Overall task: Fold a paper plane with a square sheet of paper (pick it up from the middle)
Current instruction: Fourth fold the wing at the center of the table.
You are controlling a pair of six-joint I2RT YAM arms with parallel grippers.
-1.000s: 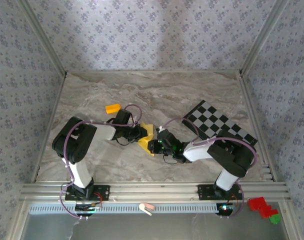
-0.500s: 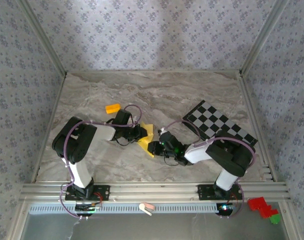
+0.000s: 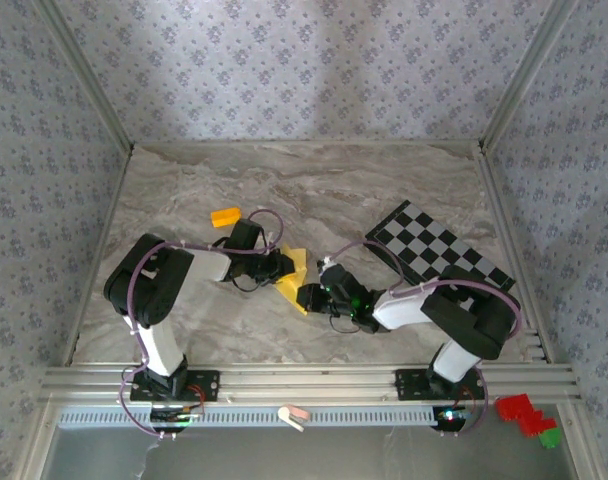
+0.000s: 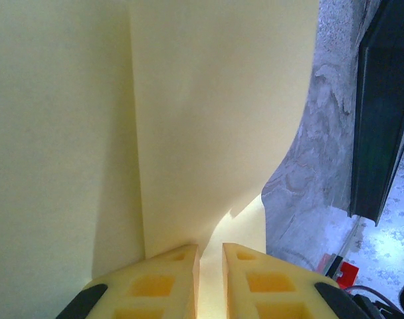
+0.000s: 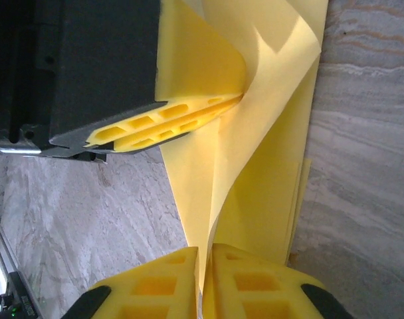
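Since a second ago the right arm's elbow has sunk a little toward the near right side, and the right gripper (image 3: 306,296) has slid slightly to the right; the left arm has hardly changed. Both arms lie low over the table (image 3: 334,190), reaching toward each other at its middle. The right gripper pinches the near edge of the paper (image 5: 268,153). Just behind it, the left gripper (image 3: 282,266) clamps a raised fold of the same sheet, which curls up between them. Farther back lie an orange block (image 3: 225,216) and a checkered board (image 3: 439,255).
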